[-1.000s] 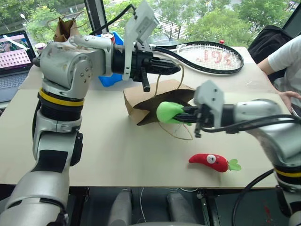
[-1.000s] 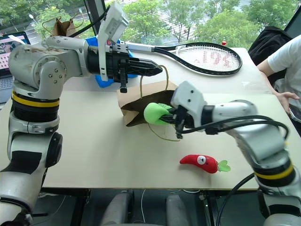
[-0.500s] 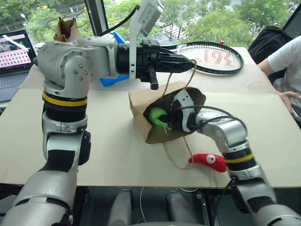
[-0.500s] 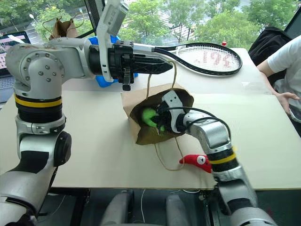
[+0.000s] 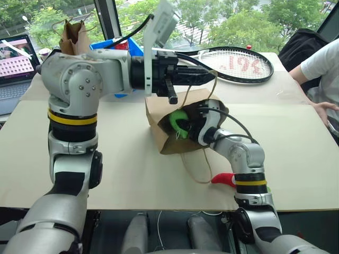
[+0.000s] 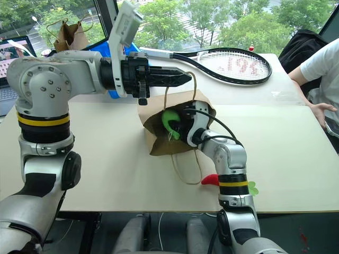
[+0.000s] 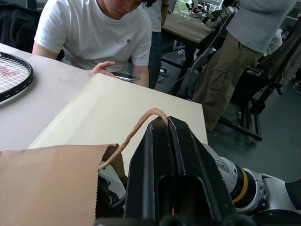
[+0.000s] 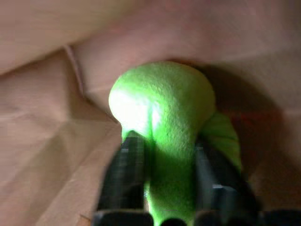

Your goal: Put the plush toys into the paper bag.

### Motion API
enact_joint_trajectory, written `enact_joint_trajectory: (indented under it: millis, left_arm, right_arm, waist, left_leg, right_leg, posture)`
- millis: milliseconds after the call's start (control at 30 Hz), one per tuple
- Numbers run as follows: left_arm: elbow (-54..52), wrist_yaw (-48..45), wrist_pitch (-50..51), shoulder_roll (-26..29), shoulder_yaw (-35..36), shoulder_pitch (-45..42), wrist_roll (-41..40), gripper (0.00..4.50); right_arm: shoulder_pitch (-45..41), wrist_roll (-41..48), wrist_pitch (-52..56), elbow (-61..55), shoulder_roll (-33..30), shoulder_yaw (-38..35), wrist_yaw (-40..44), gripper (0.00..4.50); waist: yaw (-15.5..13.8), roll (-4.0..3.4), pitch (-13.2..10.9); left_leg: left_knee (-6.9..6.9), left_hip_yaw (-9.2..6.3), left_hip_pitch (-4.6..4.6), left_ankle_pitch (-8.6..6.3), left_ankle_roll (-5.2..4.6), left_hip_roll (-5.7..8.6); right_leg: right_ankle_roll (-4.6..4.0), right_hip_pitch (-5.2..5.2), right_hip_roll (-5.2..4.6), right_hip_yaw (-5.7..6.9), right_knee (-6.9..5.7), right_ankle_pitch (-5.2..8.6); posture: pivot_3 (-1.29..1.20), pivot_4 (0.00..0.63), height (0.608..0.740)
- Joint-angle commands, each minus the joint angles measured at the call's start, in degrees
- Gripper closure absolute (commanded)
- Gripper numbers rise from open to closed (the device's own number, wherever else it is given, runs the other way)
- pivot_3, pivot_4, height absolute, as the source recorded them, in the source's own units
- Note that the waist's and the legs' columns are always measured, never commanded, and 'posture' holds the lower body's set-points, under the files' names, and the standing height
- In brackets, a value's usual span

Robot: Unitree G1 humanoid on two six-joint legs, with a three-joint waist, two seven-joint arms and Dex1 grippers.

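Nearest to the front edge of the beige surface (image 5: 106,174) lies the red chili toy (image 5: 223,179), partly hidden behind the right forearm; its green leaf end peeks out on the other side of the arm. Just beside it one twine handle (image 5: 198,166) of the paper bag (image 5: 159,119) hangs down in a loose loop on the surface.

A little farther, the bag lies on its side with the mouth turned toward the right arm. The right pincer (image 8: 162,188) is inside this mouth, and the green toy (image 8: 162,108) sits between its two black fingers (image 8: 127,174); they stand at each side of the toy and touch it, but I cannot tell if they press it or are already letting go. The toy is inside the bag, with brown paper all around it.

Above the bag, the left pincer (image 7: 168,123) points level across it, with fingers together, clamped on the other twine handle (image 7: 134,134), which holds the upper edge of the bag raised.

Farther back lie a tennis racket (image 5: 233,63), a blue box (image 5: 119,47), a narrower darker paper bag (image 5: 73,33) and a laptop (image 5: 16,58). At the far right side a person in a white shirt (image 5: 322,66) sits at the surface, one hand (image 5: 324,112) resting on it
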State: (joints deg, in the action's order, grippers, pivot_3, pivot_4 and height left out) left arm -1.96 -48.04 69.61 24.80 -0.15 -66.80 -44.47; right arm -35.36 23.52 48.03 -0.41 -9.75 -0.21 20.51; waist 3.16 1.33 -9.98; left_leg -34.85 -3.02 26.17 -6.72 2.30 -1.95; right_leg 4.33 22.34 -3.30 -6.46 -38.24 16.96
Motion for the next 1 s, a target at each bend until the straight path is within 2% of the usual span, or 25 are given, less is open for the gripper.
enact_joint_trajectory:
  millis: [33,167,200,267,400,467,633,700,800,867,1000]
  left_arm:
    - [-0.7,-1.0,-2.8,0.9,-0.9,0.2,1.1,4.50]
    - [0.4,-1.5,-4.2,0.5,-1.8,0.4,2.0,4.50]
    - [0.7,-1.7,-4.5,0.3,-2.0,0.4,2.2,4.50]
    - [1.5,-1.8,-5.1,-0.1,-2.2,0.2,2.4,4.50]
    - [2.2,-2.3,-5.8,-0.7,-2.8,0.1,2.8,4.50]
    - [2.5,-2.5,-6.2,-0.8,-3.1,0.0,3.0,4.50]
    - [2.6,-3.1,-6.3,-0.9,-3.3,-0.1,2.9,4.50]
    - [2.6,-3.2,-6.3,-1.0,-3.4,-0.3,2.8,4.50]
    - [2.6,-3.6,-6.3,-0.9,-3.5,-0.4,2.8,4.50]
    - [2.5,-3.9,-6.3,-0.9,-3.8,-0.5,2.8,4.50]
    - [2.6,-4.3,-6.5,-0.8,-4.1,-0.8,3.2,4.50]
  right_arm:
    - [-0.1,-4.8,-4.1,-7.1,-5.5,5.8,3.5,1.62]
    - [1.1,-10.9,-9.1,-12.0,-12.1,11.2,5.6,0.17]
    - [1.5,-12.6,-10.4,-13.8,-14.1,12.7,6.7,0.01]
    - [2.1,-14.6,-12.0,-16.0,-17.0,14.3,8.3,0.01]
    - [4.8,-12.1,-9.2,-23.8,-22.1,12.6,13.0,0.01]
    - [7.4,-6.7,-5.5,-29.9,-25.3,7.2,16.3,0.01]
    - [17.9,4.6,0.5,-38.6,-40.2,-7.9,29.1,0.01]
    - [23.1,7.0,2.4,-38.8,-44.4,-14.4,32.0,0.01]
    - [33.4,5.5,0.2,-38.0,-49.0,-19.5,36.1,0.01]
    - [40.4,4.5,-1.8,-37.8,-49.1,-20.0,37.2,0.01]
    - [45.9,-0.2,-6.7,-35.6,-48.4,-15.9,35.1,0.01]
  waist:
    - [0.0,0.00,0.0]
    - [-0.2,0.00,0.0]
    - [-0.3,0.00,0.0]
    - [-0.5,0.01,0.0]
    - [-0.6,0.02,0.0]
    - [-0.6,0.02,0.0]
    - [-1.1,0.06,0.0]
    - [-1.4,0.08,0.0]
    - [-1.2,0.10,-0.1]
    - [-1.1,0.13,-0.1]
    - [-0.4,0.12,0.0]
  left_leg:
    - [0.00,0.00,0.00,0.00,0.00,0.00]
    - [0.00,0.01,0.02,0.00,0.01,0.01]
    - [0.01,0.01,0.02,0.00,0.00,0.01]
    - [0.01,0.02,0.02,0.00,0.01,0.01]
    - [0.00,0.01,0.03,0.00,0.00,0.00]
    - [0.00,0.02,0.04,0.00,0.00,0.01]
    - [-0.07,0.00,0.11,0.00,0.00,0.06]
    - [-0.07,-0.01,0.11,0.00,0.00,0.07]
    - [-0.09,0.02,0.07,0.00,0.00,0.04]
    - [-0.07,0.01,0.00,0.00,0.00,0.03]
    - [-0.10,0.07,-0.02,0.00,0.00,0.04]
  right_leg:
    - [0.00,0.00,0.00,0.00,0.00,0.00]
    - [0.01,-0.01,-0.01,0.01,0.09,0.00]
    - [0.01,-0.01,-0.01,0.00,0.10,0.01]
    - [0.01,-0.01,-0.01,0.00,0.13,0.01]
    - [0.02,-0.03,0.00,0.01,0.15,0.01]
    - [0.02,-0.03,-0.01,-0.01,0.15,0.01]
    - [0.03,-0.10,-0.08,0.03,0.22,0.02]
    - [0.04,-0.12,-0.08,0.06,0.23,0.03]
    - [0.04,-0.12,-0.06,0.02,0.23,0.03]
    - [0.07,-0.16,-0.05,0.03,0.22,0.05]
    - [0.18,-0.13,-0.03,-0.11,0.19,0.11]
  posture:
    - [0.00,0.150,0.740]
    - [0.00,0.150,0.740]
    - [0.00,0.150,0.740]
    - [0.00,0.150,0.740]
    - [0.00,0.150,0.740]
    - [0.00,0.150,0.740]
    - [0.00,0.150,0.740]
    - [0.00,0.150,0.740]
    - [0.00,0.150,0.740]
    - [0.00,0.150,0.740]
    - [0.00,0.150,0.740]
